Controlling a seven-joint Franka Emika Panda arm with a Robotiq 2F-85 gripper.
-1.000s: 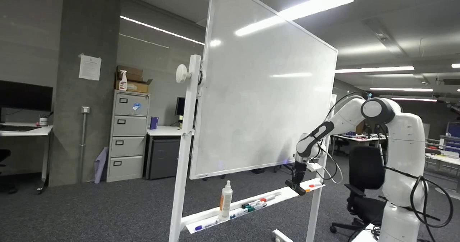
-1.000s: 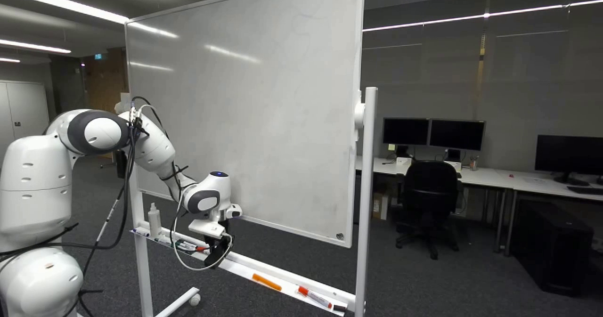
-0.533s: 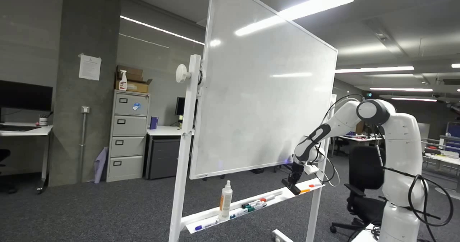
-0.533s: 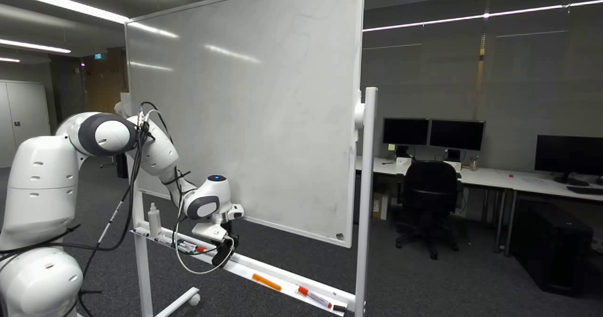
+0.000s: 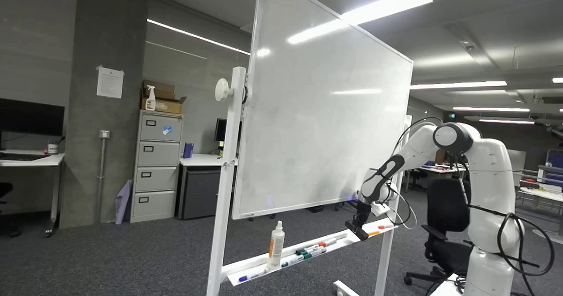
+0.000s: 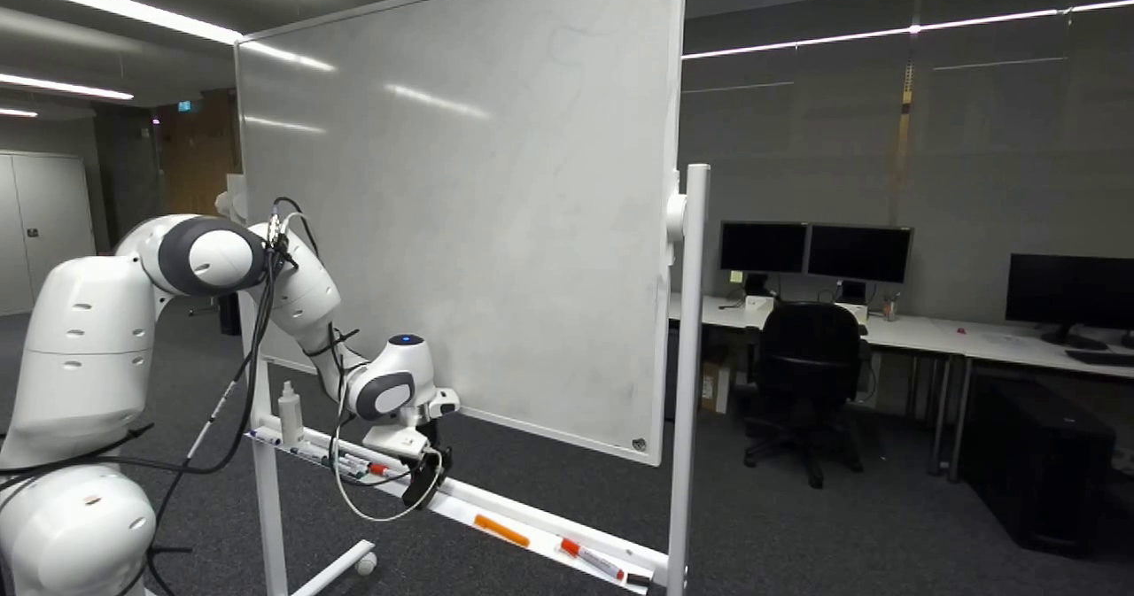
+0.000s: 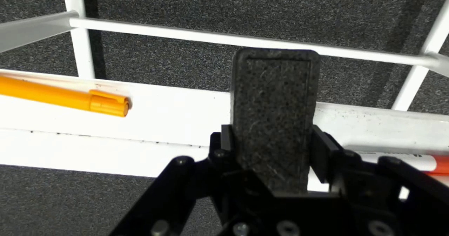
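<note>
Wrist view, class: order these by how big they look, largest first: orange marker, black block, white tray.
1. White tray, running the full width.
2. Black block, held closer by the gripper, which enlarges it.
3. Orange marker, its left end out of frame.

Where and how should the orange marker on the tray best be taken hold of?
Probably at mid-barrel, from above, the hand closing across its width: the orange marker lies flat, roughly along the tray, with nothing on top. The hand must first be freed; it holds a black block.
</note>
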